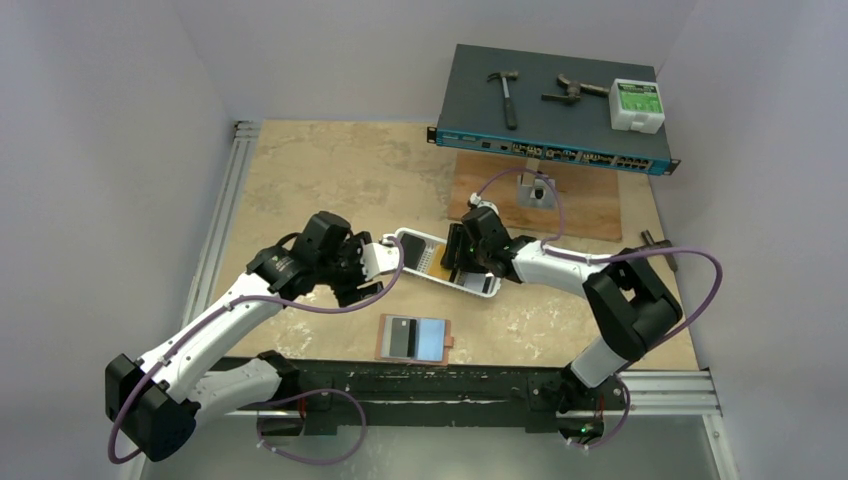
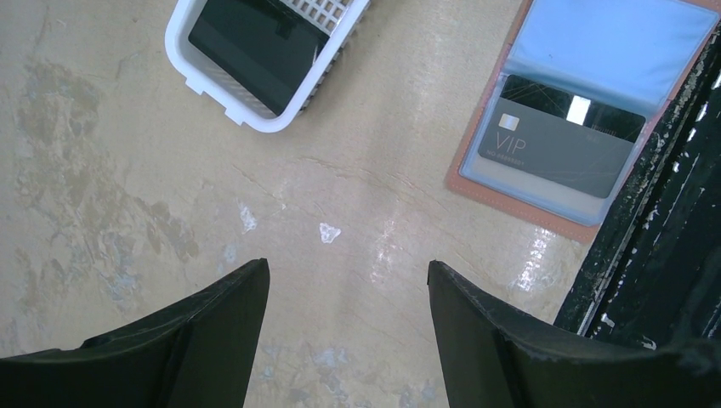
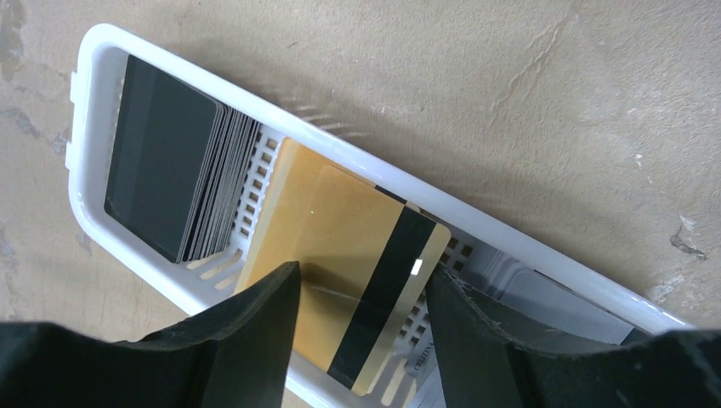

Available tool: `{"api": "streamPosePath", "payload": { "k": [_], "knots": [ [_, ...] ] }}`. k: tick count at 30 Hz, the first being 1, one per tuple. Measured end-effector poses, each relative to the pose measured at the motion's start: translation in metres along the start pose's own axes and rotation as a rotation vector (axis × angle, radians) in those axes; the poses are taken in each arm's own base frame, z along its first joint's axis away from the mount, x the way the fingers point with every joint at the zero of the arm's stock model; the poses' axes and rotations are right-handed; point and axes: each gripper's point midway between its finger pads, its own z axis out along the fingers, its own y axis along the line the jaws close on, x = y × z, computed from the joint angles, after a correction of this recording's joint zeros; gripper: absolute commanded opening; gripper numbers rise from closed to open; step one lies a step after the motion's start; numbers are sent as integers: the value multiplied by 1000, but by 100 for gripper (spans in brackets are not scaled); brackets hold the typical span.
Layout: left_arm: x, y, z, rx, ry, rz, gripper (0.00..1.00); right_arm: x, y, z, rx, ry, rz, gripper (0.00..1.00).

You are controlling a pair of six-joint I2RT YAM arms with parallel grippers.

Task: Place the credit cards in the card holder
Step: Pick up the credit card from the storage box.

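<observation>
The card holder lies open near the table's front edge, reddish-brown with pale blue sleeves. A black VIP card sits in one sleeve of the card holder. The other credit cards lie in a white tray: a black stack, orange-yellow cards with a black stripe, and pale cards. My right gripper is open just above the top orange-yellow card, one finger on each side; it also shows in the top view. My left gripper is open and empty over bare table between tray and holder; it shows in the top view too.
A dark network switch stands at the back with a hammer, other tools and a white box on it. A wooden board with a metal bracket lies in front of it. A black rail runs along the front edge.
</observation>
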Motion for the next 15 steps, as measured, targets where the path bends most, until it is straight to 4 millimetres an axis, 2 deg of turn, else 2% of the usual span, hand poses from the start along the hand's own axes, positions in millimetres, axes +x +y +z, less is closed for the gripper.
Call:
{"api": "streamPosePath", "payload": {
  "k": [9, 15],
  "knots": [
    [1, -1, -1, 2, 4, 0, 68, -4, 0, 0, 6, -23, 19, 25],
    [2, -2, -2, 5, 8, -1, 68, -10, 1, -6, 1, -49, 26, 22]
  ]
}}
